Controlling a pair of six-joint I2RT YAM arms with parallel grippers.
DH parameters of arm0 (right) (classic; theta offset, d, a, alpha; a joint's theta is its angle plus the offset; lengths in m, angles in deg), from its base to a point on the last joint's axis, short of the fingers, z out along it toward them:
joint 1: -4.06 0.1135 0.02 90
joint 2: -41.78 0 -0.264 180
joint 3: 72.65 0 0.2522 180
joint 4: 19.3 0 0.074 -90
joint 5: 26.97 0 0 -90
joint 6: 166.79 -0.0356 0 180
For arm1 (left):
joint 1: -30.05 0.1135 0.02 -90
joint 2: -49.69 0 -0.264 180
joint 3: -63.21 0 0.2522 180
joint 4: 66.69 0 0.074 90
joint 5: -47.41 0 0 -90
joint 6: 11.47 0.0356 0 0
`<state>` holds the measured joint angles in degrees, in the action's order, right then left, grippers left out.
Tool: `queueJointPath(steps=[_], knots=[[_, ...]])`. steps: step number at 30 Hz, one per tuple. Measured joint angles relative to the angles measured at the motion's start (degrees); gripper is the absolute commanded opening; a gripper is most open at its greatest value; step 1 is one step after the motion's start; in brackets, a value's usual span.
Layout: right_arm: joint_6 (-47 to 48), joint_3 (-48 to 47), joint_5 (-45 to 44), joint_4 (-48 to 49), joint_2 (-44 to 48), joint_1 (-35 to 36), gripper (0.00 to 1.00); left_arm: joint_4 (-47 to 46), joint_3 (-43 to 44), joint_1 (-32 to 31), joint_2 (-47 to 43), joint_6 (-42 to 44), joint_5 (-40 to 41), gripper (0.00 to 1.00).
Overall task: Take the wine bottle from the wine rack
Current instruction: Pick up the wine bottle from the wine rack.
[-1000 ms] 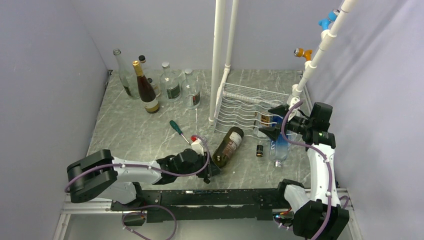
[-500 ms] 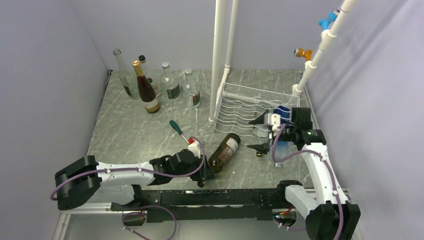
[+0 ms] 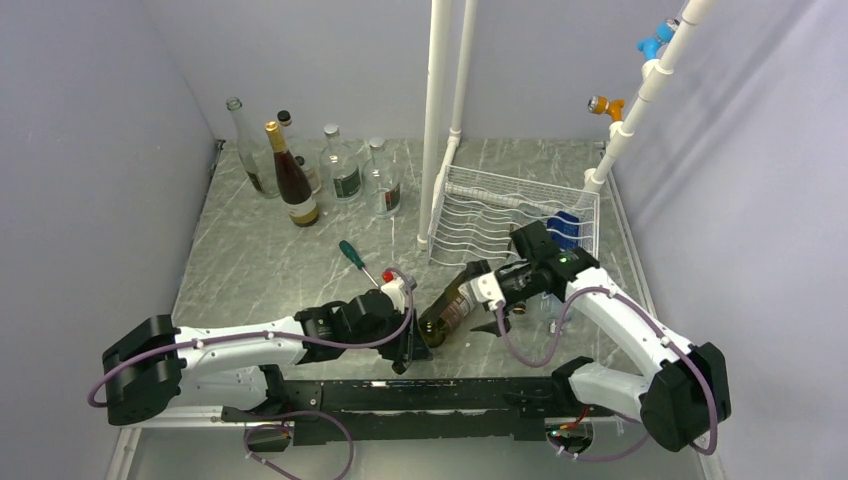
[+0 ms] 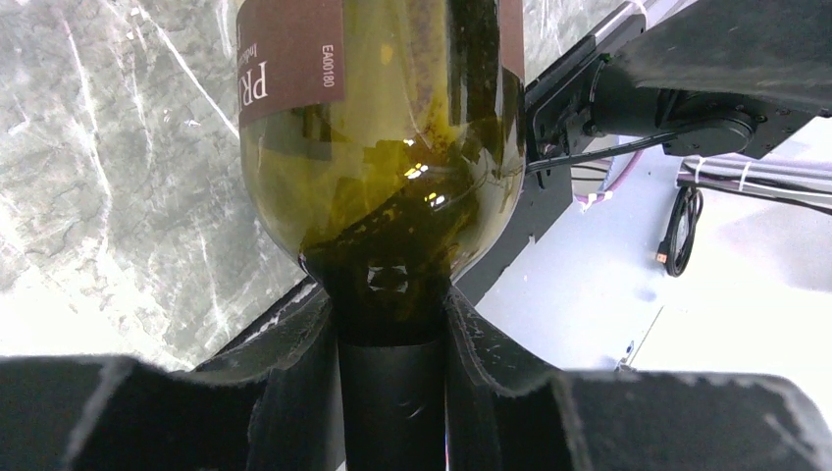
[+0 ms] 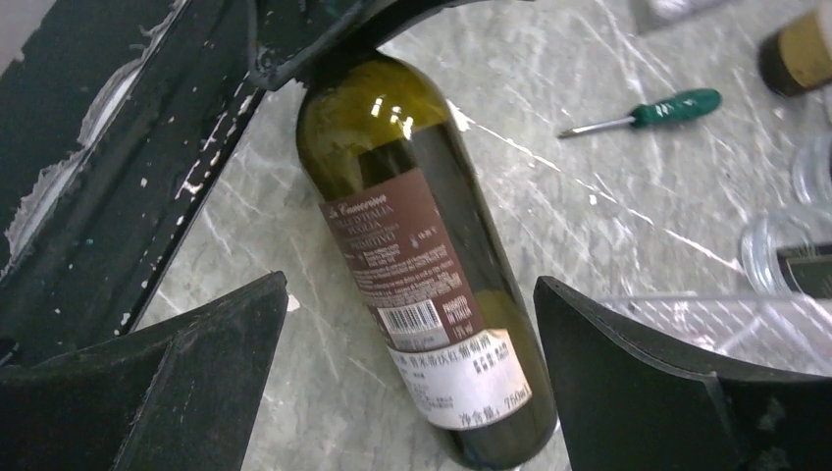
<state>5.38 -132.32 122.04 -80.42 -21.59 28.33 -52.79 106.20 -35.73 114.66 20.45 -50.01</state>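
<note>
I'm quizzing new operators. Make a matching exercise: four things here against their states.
1 dark green glass wine bottle with brown label
2 green-handled screwdriver
3 left tool
4 right tool

A open above the bottle
B shut on the bottle's neck
C on its side, off the white wire rack
D loose on the marble table

Pairs: 1-C, 2-D, 3-B, 4-A

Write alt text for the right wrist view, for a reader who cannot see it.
A green wine bottle lies on its side over the grey marble table, between the open fingers of the right hand. The left hand grips its neck at the top; a green-handled screwdriver lies beyond.
</note>
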Motion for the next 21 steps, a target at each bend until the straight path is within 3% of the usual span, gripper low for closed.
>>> queueJointPath(steps=[8, 21], knots=[[-0.8, 0.0, -11.5, 5.5, -2.2, 10.7, 1.0, 5.3, 3.6, 1.7, 0.0, 1.7, -2.9, 0.0], [-3.7, 3.7, -23.0, 15.1, -5.0, 20.1, 1.0, 5.9, 6.7, 3.8, 4.0, 2.1, -7.9, 0.0]])
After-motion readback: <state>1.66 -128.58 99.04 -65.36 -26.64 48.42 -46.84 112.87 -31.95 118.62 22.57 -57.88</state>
